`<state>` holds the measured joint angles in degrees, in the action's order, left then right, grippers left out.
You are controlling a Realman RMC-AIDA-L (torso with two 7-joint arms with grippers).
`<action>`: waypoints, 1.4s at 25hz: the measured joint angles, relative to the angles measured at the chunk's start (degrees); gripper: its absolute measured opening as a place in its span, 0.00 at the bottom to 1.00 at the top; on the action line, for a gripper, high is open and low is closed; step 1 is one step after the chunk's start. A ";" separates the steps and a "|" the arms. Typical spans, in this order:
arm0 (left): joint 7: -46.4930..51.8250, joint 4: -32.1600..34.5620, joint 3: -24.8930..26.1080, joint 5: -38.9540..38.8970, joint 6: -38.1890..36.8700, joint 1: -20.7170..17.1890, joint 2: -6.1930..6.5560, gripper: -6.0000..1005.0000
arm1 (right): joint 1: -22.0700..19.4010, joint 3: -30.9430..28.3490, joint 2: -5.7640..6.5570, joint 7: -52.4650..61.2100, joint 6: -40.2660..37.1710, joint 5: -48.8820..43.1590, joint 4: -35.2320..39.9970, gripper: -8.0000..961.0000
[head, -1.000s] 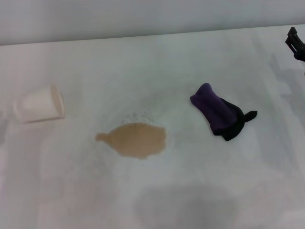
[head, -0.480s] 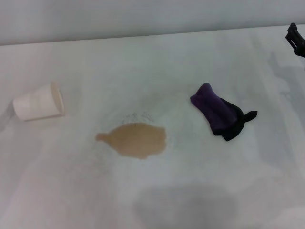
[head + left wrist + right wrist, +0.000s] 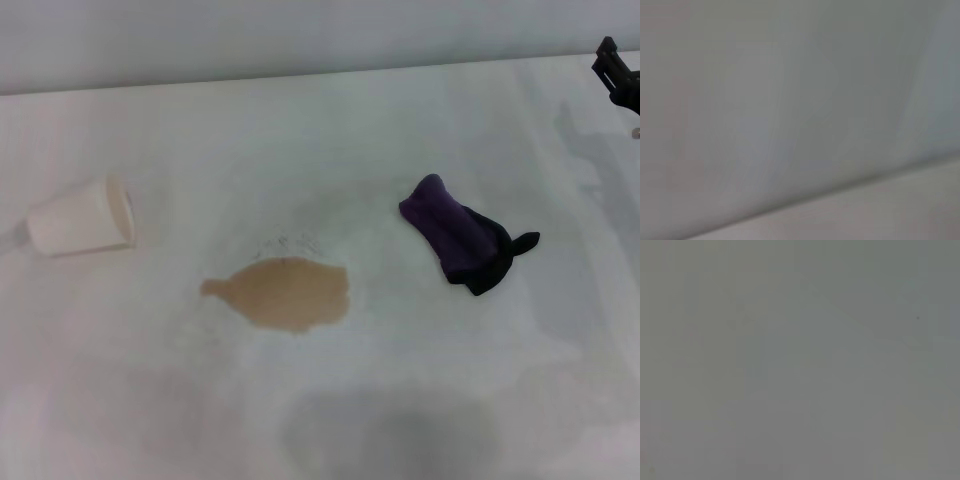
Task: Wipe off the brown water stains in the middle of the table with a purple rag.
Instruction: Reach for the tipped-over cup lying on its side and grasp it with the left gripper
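The brown water stains (image 3: 285,293) lie as one tan blotch with a small pointed lobe in the middle of the off-white table (image 3: 330,140). The purple rag (image 3: 462,238) lies bunched to the right of the blotch, apart from it, its black corner pointing right. My right gripper (image 3: 617,75) shows only as a dark tip at the far right edge, well beyond the rag. My left gripper is out of view. The right wrist view shows only blank grey surface; the left also shows the edge where table meets wall.
A cream paper cup (image 3: 82,218) lies on its side at the left of the table, mouth toward the right. A grey shadow patch (image 3: 390,430) lies near the front edge. The table's back edge meets a pale wall.
The right gripper's tip has shifted slightly up and back at the far right edge. The rag, stain and cup have not moved.
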<state>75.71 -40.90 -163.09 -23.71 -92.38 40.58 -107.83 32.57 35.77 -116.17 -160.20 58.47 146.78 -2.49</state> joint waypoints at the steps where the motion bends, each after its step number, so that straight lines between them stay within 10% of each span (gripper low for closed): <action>1: -1.01 -0.83 -0.02 2.58 -0.21 1.21 0.34 0.85 | 0.08 0.00 0.00 0.01 -0.08 0.02 -0.03 0.91; 15: -15.05 -4.83 -0.18 36.74 -1.76 19.73 2.08 0.85 | 1.68 -2.79 -0.02 3.84 -2.63 0.49 -0.18 0.91; 35: -19.74 1.51 -0.13 50.39 10.39 26.99 -4.42 0.85 | 2.79 -6.79 0.23 6.14 -5.71 0.52 0.33 0.91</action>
<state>55.97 -39.39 -163.23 26.68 -81.99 67.57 -112.25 35.36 28.97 -115.95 -154.06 52.76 147.30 -2.16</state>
